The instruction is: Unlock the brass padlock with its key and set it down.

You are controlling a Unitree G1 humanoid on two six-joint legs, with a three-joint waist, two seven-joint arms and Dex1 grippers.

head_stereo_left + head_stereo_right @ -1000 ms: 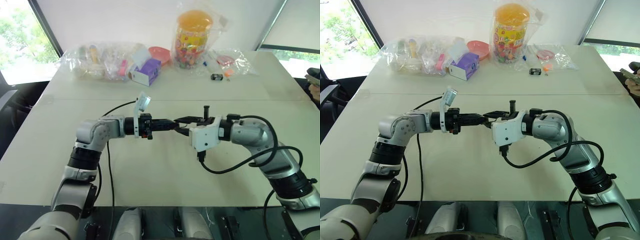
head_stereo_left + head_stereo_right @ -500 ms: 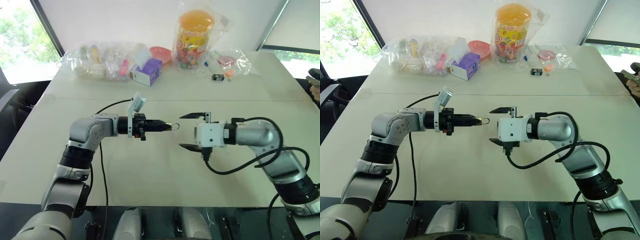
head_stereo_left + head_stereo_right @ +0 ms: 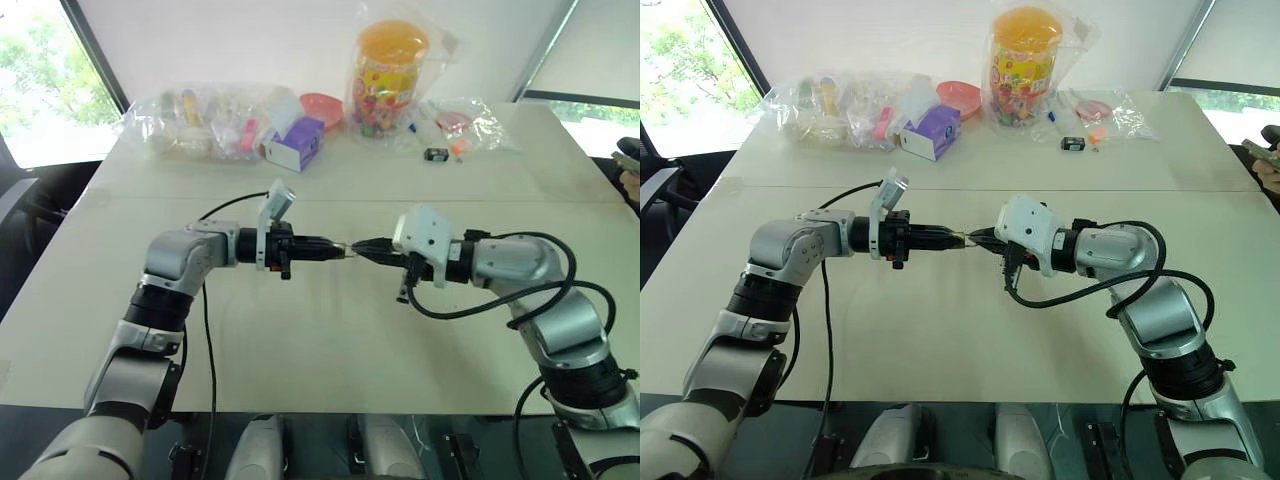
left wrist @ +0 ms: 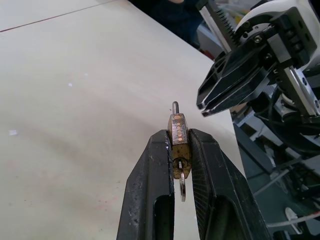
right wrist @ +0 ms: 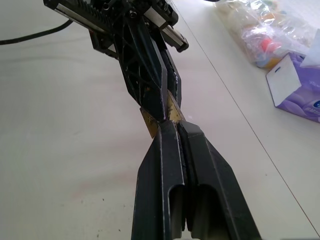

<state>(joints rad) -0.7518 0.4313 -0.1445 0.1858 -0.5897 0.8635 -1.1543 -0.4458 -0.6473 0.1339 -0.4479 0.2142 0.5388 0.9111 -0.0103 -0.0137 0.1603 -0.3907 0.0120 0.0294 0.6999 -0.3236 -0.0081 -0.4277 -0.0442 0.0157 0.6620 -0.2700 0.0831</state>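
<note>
The left gripper (image 4: 180, 150) is pinched nearly closed on the brass padlock (image 4: 178, 131), holding its body by the flat sides so that the lock sticks out past the fingertips, well above the table (image 3: 330, 340). The grip looks deliberate: clamping the body leaves both ends free. In the left wrist view the thin shackle (image 4: 175, 106) pokes out beyond the tips, away from the wrist, and a small silvery key (image 4: 181, 186) hangs from the keyhole end, back between the two fingers. The right gripper (image 5: 171, 126) faces the left one tip to tip, its fingers drawn fully together. In the right wrist view its tips sit against the brass at the end of the left fingers; in the left wrist view a small gap shows between the right tips and the lock, so I cannot tell whether it pinches anything or only meets the shackle end. Judged from this, the step in hand is a two-handed one: one arm keeps the lock still in the air while the other works on it. The key is on the far side of the lock from the right gripper, so it seems placed to pull or test the shackle, not to turn the key. Beyond both grippers, at the far edge of the table, lie plastic bags (image 3: 200, 120) and a jar (image 3: 385, 70), untouched.
</note>
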